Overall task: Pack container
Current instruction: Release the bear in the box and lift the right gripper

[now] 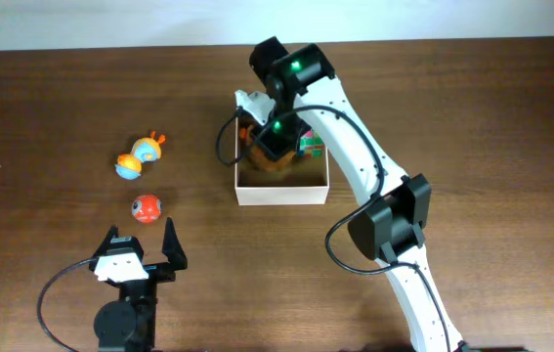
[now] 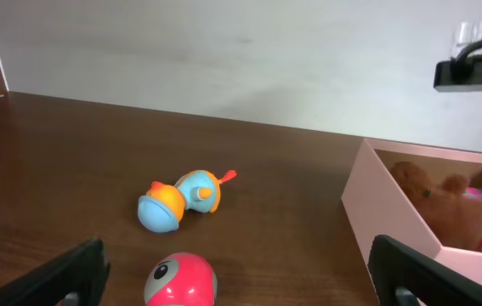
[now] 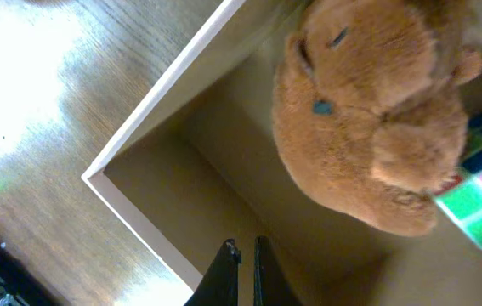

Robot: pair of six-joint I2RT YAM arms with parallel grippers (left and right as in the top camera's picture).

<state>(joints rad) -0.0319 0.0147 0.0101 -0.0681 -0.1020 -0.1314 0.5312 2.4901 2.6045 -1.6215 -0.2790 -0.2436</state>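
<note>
Right fingers point(image 3: 223, 280) sit closed inside the container point(image 3: 172, 76) beside a brown plush point(image 3: 368, 119).

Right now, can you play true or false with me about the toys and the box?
1. The brown plush toy lies inside the container. True.
2. The red ball toy is in the container too. False: it lies on the table, in front of the left gripper.
3. The right gripper is shut, with nothing between its fingers. True.
4. The left gripper holds the blue-and-orange toy. False: that gripper is open and empty, and the toy lies on the table apart from it.
5. A colourful puzzle cube sits in the container beside the plush toy. True.
</note>
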